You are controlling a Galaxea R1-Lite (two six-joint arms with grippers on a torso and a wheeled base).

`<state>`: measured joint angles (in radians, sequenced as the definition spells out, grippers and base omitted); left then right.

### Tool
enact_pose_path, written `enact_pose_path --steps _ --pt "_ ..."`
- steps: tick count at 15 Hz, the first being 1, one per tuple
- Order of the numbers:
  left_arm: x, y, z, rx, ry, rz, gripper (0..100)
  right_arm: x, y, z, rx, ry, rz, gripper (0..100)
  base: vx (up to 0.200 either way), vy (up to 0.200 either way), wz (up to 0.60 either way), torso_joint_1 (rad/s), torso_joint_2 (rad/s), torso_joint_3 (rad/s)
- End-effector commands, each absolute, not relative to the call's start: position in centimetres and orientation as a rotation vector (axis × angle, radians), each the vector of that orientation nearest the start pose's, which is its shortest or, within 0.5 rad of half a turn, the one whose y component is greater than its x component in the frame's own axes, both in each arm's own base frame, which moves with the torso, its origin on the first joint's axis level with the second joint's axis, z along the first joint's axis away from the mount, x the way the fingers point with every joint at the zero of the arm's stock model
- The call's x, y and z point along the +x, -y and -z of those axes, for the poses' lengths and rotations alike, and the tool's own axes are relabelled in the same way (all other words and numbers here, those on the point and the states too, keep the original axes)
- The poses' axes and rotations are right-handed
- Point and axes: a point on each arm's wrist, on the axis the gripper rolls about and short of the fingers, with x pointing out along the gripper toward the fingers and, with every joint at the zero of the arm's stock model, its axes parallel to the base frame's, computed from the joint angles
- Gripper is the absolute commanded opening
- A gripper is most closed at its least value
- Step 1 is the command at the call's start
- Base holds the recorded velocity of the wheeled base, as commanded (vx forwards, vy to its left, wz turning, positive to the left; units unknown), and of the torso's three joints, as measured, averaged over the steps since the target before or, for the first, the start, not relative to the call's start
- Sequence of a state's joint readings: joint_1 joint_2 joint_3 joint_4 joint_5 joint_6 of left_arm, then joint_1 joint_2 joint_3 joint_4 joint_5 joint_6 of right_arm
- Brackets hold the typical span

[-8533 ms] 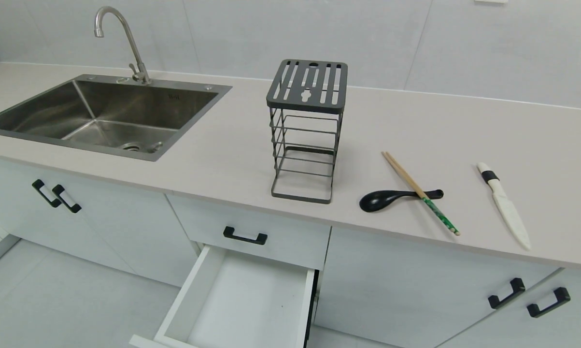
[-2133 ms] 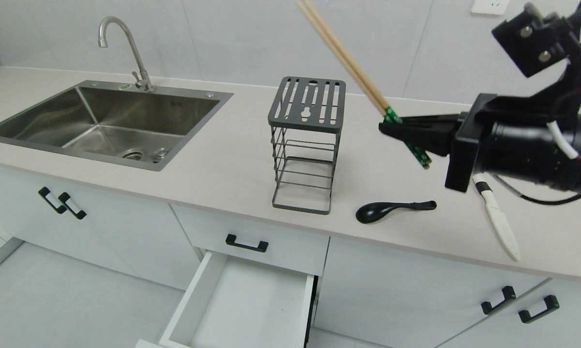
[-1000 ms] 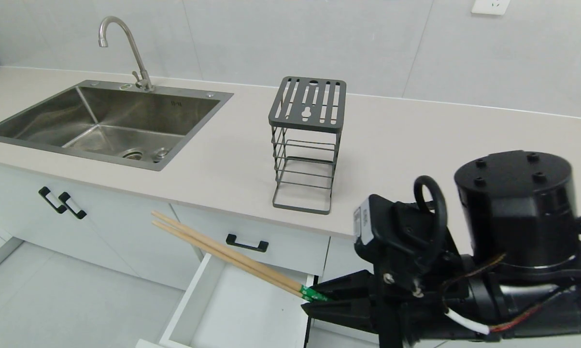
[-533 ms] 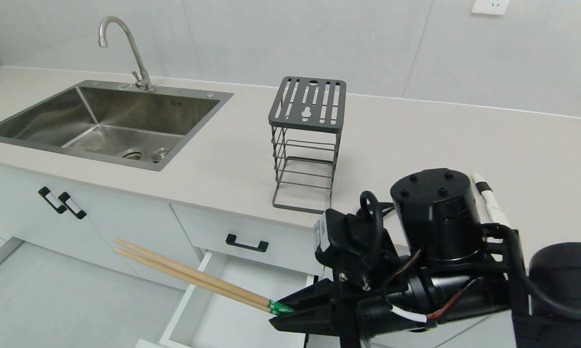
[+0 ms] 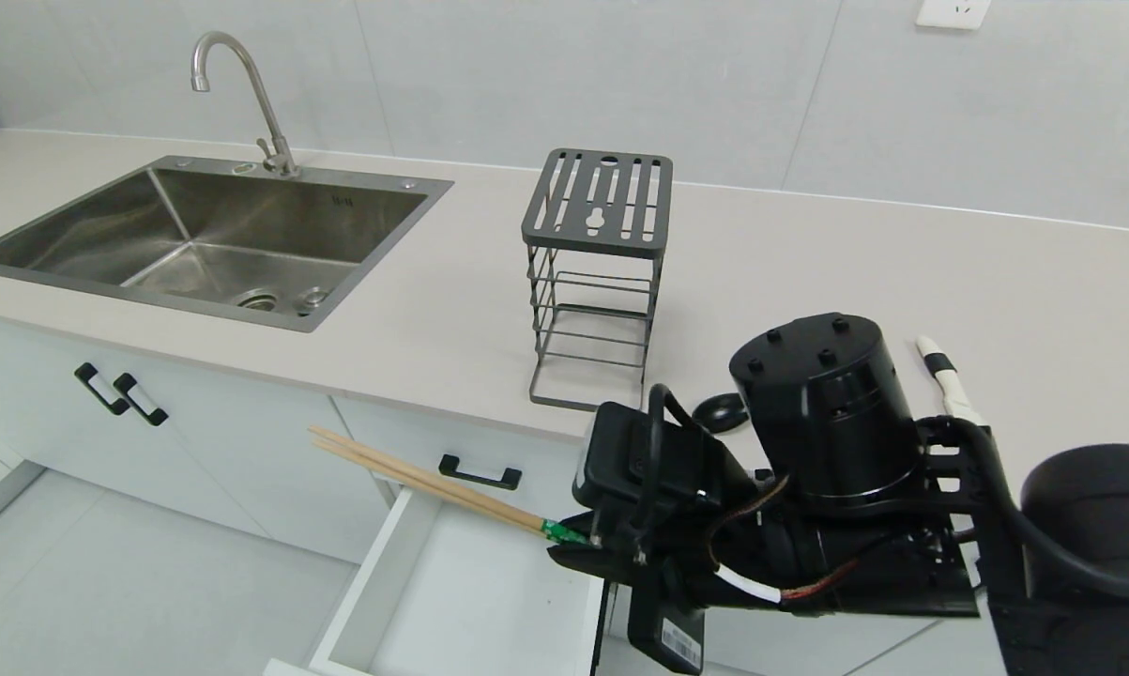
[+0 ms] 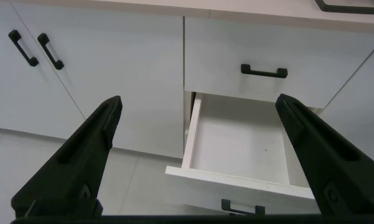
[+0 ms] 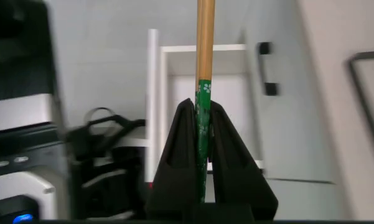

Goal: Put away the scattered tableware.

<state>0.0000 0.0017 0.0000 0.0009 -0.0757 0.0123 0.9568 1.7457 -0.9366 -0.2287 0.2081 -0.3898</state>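
Two chopsticks (image 5: 430, 476) are clenched at their green ends by the right gripper (image 5: 575, 546) in the lower middle of the head view, and they point up-left across the corner of the open drawer (image 5: 359, 573). The left gripper (image 6: 199, 102) has its fingers spread wide and grasps nothing. A black spoon (image 5: 719, 410) and a white knife (image 5: 944, 380) lie on the counter (image 5: 433, 310), right of the wire rack (image 5: 594, 272), partly hidden by the arm.
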Motion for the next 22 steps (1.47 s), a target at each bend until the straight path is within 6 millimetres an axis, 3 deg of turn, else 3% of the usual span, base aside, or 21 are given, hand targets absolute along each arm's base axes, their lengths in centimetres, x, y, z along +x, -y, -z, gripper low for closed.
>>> enact_pose_path --steps 1,8,14,16,22 --pt "-2.3 0.2 -7.5 0.012 -0.004 0.075 100 17.7 -26.3 -18.3 -0.572 -0.336 -1.232 0 0.0 0.0 0.0 0.0 0.0 0.0" --pt "-2.3 0.2 -7.5 0.012 -0.004 0.075 100 17.1 -27.7 -19.2 -0.574 -0.287 -1.264 0 0.0 0.0 0.0 -0.008 0.01 0.009" --pt "-2.3 0.2 -7.5 0.012 -0.004 0.075 100 18.3 -29.5 -20.7 -0.569 -0.232 -1.195 0 0.0 0.0 0.0 -0.215 0.42 0.207" --pt "-2.3 0.2 -7.5 0.012 -0.004 0.075 100 18.8 -31.1 -21.0 -0.566 -0.209 -1.193 0 0.0 0.0 0.0 -0.144 0.28 0.142" --pt "-2.3 0.2 -7.6 0.012 -0.003 0.077 100 18.5 -31.1 -20.6 -0.59 -0.25 -1.205 0 0.0 0.0 0.0 -0.181 0.36 0.169"
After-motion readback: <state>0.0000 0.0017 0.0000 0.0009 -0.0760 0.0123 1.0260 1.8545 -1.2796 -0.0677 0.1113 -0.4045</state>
